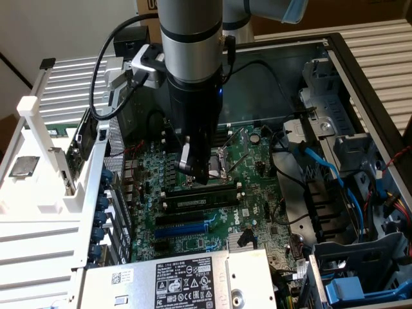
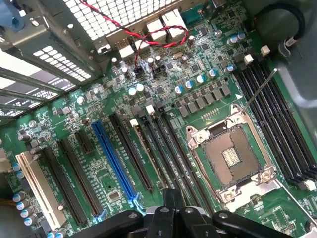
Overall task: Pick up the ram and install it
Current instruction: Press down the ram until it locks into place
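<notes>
My gripper [image 1: 196,168] hangs low over the green motherboard [image 1: 254,161], just above the long black memory slots [image 1: 196,193] beside the CPU socket [image 2: 233,156]. In the wrist view its fingertips [image 2: 172,201] sit pressed together with nothing between them, pointing at the slots [image 2: 166,148]. A narrow board that looks like the ram [image 1: 78,145] stands on edge in the white rack [image 1: 48,187] at the exterior view's left, well away from the gripper. One slot [image 2: 142,153] shows a pale strip along its length; whether a stick sits in it is unclear.
The open PC case surrounds the board, with a blue slot [image 2: 113,163], a power supply [image 1: 174,280] near the front, and blue cables and drive bays [image 1: 347,187] on the exterior view's right. A red-black wire [image 2: 133,34] crosses the rear grille. A chip [image 1: 22,166] lies on the white rack.
</notes>
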